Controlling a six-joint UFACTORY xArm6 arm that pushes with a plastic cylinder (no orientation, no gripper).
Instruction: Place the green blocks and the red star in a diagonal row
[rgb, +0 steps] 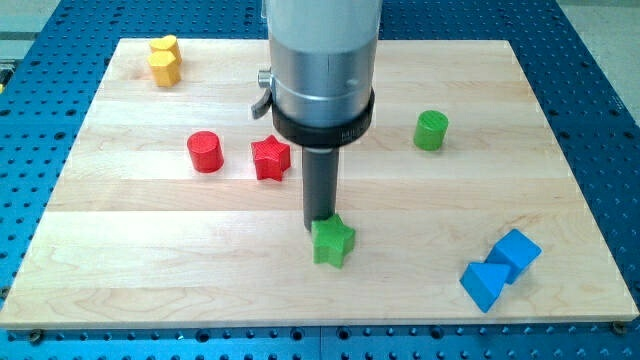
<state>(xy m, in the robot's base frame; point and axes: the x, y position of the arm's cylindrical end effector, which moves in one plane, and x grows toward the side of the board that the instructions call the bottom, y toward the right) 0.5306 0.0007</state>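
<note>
A green star block (333, 242) lies on the wooden board just below the board's middle. My tip (321, 217) touches its upper left edge. A red star block (271, 158) lies up and to the left of the tip, a short gap away. A green cylinder (431, 131) stands toward the view's right, above and well clear of the tip. The arm's grey housing (322, 60) hides part of the board's top middle.
A red cylinder (205, 152) stands left of the red star. A yellow block (164, 61) sits at the top left corner. Two blue blocks (499, 269) lie together at the bottom right. The board's edge (300, 325) borders a blue perforated table.
</note>
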